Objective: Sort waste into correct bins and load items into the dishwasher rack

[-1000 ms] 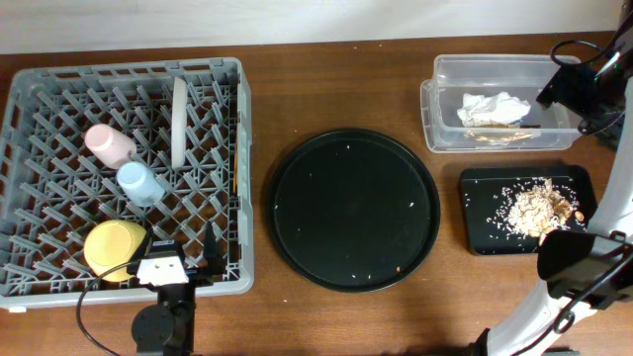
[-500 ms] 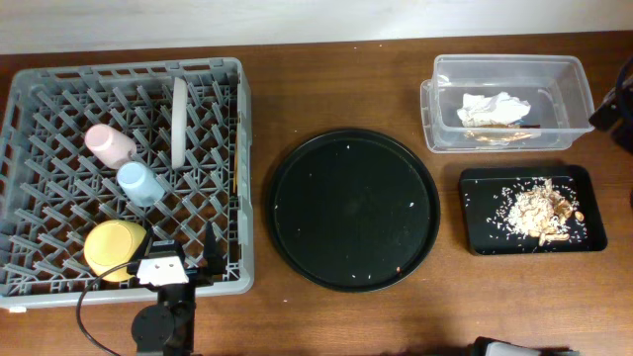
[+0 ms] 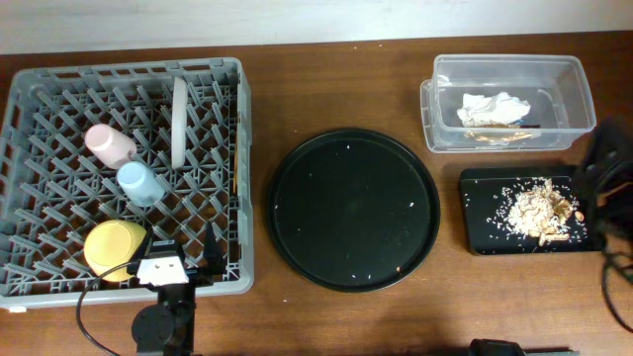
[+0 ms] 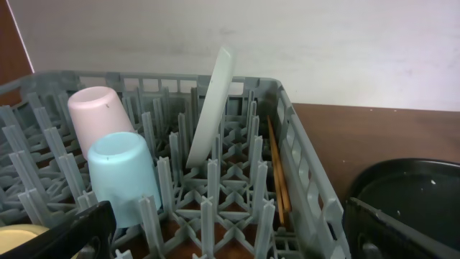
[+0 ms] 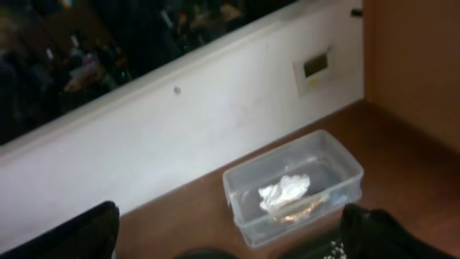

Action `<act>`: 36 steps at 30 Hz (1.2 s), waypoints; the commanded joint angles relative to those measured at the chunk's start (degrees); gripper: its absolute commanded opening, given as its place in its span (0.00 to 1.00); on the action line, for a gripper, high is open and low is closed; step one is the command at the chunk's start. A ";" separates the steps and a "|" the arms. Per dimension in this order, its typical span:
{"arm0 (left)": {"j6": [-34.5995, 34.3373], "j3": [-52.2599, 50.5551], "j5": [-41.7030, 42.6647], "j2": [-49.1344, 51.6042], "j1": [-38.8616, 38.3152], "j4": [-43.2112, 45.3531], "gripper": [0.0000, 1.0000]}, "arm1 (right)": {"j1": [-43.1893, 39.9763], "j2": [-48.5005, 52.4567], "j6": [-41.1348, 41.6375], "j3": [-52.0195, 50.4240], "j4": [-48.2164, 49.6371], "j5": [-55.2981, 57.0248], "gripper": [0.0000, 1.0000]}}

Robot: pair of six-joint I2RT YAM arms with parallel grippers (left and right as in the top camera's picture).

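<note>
Surface: a brown, wood-grained tabletop (image 3: 346,89) is seen from overhead, bounded by a white wall at 12 o'clock.
Rack: the dishwasher rack (image 3: 124,67), a square grey plastic crate of upright pegs, is set at 9 o'clock.
Loaded items: a smooth pink cup (image 3: 109,145) and a light-blue cup (image 3: 140,183) are placed side by side, bases up. A yellow bowl (image 3: 114,247) lies at the rack's 7 o'clock corner, and a pale grey plate (image 3: 179,121) is stood on edge.
Waste: a crumpled white napkin (image 3: 493,107) lies in the clear plastic tub (image 3: 514,64) at 2 o'clock. Crumbly beige food scraps (image 3: 539,208) are spread in the shallow black tray (image 3: 477,232) at 3 o'clock.
Centre: a round black tray (image 3: 355,209) is speckled with crumbs.
Left wrist view only: thin wooden chopsticks (image 4: 277,173) are shown inside the rack along its 3 o'clock wall, barely traceable from overhead.
Right wrist view only: the tub and napkin are seen blurred, below the wall.
Left gripper (image 4: 228,216): fingers spread wide, nothing held, at the rack's 6 o'clock edge.
Right gripper (image 5: 230,216): fingers spread wide, nothing held, well apart from the tub.
</note>
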 commanded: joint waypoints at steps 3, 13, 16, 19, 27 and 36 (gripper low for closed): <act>-0.74 -0.33 -0.63 -0.55 0.26 0.11 0.99 | 4.98 -14.21 -0.42 -25.44 15.50 -3.63 0.99; -0.74 -0.33 -0.63 -0.55 0.26 0.11 0.99 | 6.45 -31.06 -0.44 -54.90 28.59 -4.72 0.99; -0.74 -0.33 -0.63 -0.55 0.26 0.11 0.99 | 6.51 -32.39 -0.44 -59.71 31.17 -6.93 0.99; -0.74 -0.33 -0.63 -0.55 0.26 0.11 0.99 | 6.54 -34.36 -0.44 -65.92 36.87 -8.26 0.99; -0.74 -0.33 -0.63 -0.55 0.26 0.11 0.99 | 6.56 -45.24 -0.42 -82.38 52.46 -9.57 0.99; -0.76 -0.33 -0.63 -0.55 0.26 0.11 0.99 | 6.54 -49.16 -0.72 -89.05 60.54 -9.11 0.99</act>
